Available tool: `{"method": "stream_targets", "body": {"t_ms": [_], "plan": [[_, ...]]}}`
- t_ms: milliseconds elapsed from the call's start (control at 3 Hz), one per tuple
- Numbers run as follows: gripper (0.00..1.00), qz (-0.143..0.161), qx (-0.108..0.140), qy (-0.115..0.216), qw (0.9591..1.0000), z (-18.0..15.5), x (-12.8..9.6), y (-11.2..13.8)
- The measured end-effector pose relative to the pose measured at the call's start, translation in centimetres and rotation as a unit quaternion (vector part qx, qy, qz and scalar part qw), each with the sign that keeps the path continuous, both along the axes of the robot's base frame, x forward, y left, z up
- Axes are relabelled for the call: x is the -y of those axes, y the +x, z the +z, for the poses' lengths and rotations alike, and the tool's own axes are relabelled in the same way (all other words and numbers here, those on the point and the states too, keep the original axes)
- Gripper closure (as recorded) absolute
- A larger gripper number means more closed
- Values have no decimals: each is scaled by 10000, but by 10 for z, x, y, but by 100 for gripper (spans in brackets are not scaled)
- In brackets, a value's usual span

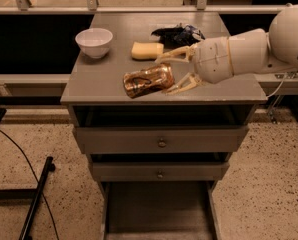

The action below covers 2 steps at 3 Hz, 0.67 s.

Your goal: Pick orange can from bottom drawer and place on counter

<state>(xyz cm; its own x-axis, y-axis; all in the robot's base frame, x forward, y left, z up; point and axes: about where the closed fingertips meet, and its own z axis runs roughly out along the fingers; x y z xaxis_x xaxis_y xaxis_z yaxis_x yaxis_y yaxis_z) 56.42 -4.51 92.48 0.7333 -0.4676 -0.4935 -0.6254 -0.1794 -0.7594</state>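
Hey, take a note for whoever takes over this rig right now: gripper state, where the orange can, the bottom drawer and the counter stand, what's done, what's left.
Gripper: shut on the small shiny copper-orange metal drink can, which lies on its side over the front part of the flat grey counter, in front of the pale yellow sponge.
Deep grey bottom drawer: open, nothing visible on its floor.
Done: the can is out of the drawer and over the counter.
Left: I cannot tell whether the can touches the surface. Set it down, release it, and pull the arm away.
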Motion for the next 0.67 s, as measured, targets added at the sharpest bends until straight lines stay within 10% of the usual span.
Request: {"method": "stream_targets", "body": {"t_ms": [667], "plan": [[100, -59, -97, 31, 9999, 3, -1, 0]]}}
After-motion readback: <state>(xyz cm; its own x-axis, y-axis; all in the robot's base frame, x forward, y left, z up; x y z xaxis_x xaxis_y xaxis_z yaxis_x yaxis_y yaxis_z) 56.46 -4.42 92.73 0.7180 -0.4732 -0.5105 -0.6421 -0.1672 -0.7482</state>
